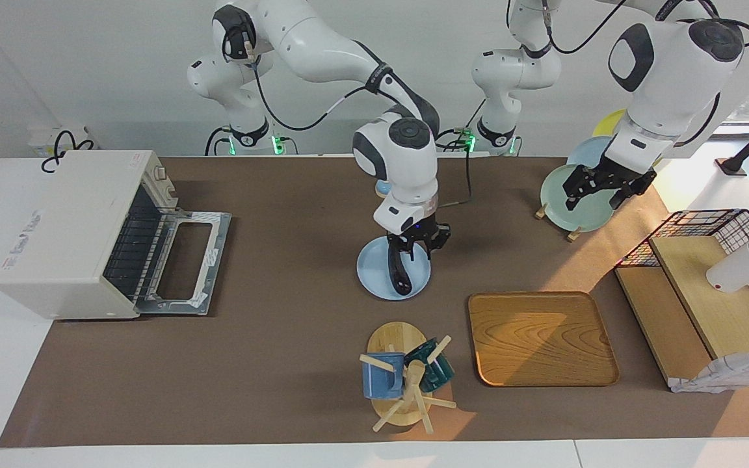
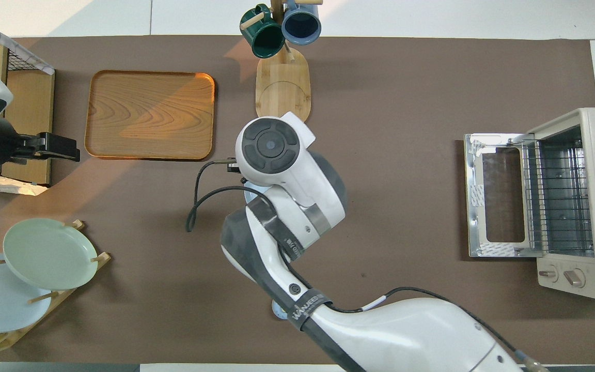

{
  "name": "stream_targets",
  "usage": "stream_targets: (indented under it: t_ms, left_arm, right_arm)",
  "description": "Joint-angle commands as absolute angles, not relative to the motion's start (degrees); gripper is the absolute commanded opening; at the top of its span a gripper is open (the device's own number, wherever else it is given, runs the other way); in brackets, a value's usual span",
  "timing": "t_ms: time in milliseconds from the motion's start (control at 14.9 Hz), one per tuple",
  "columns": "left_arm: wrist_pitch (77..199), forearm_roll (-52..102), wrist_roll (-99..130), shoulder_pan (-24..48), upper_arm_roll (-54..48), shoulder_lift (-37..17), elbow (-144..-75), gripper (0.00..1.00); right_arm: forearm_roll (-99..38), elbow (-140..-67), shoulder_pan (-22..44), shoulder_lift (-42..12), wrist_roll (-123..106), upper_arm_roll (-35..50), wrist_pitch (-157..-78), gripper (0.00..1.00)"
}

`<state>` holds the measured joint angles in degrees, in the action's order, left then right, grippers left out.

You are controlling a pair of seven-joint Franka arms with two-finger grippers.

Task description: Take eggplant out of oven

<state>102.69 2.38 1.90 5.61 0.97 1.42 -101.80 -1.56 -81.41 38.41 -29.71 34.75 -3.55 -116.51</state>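
The slender, glossy dark purple eggplant (image 1: 399, 270) hangs stem-up, pinched by the right end effector (image 1: 411, 246), its lower end resting on a round pale blue plate (image 1: 374, 273) mid-worktop (image 1: 283, 364). Toward the right arm's end, at nine o'clock from the plate in the facing view, the boxy off-white toaster oven (image 1: 69, 234) has its door (image 1: 186, 263) dropped flat. The waiting left end effector (image 1: 599, 188) hangs with fingers spread over the wooden shelf beside the wooden tray.
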Motion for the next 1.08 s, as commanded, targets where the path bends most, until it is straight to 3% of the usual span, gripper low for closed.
stream_targets:
  t_ms: [0, 135, 337, 538, 740, 1010]
  left_arm:
    - [108.09, 5.09, 2.37, 5.97, 0.79, 2.37, -106.33, 1.0]
    - [109.77, 5.71, 2.9, 8.94, 0.62, 1.15, -106.96, 1.0]
    - [113.54, 5.8, 9.47, 15.88, 0.62, -2.27, -106.96, 1.0]
    - [117.59, 5.89, 16.15, 23.09, 0.62, -5.53, -106.96, 1.0]
    - [124.07, 5.98, 24.5, 31.97, 0.62, -8.08, -109.49, 1.0]
    - [130.5, 5.98, 25.84, 37.08, 0.62, -10.62, -111.89, 1.0]
  right_arm:
    - [8.83, -89.08, 34.38, -22.88, 28.67, -2.9, -109.7, 0.0]
    - [13.61, -98.92, 30.78, -17.25, 27.07, -2.9, -110.38, 0.0]
    - [13.97, -108.08, 20.25, -14.07, 23.58, -2.81, -111.26, 0.0]
    - [13.97, -119.05, 13.46, -11.78, 17.68, -2.9, -122.56, 0.0]
    - [13.97, -121.29, 12.04, -11.43, 17.58, -2.81, -124.89, 0.0]
    - [18.17, -122.26, 10.55, -11.78, 14.68, -2.9, -124.99, 0.0]
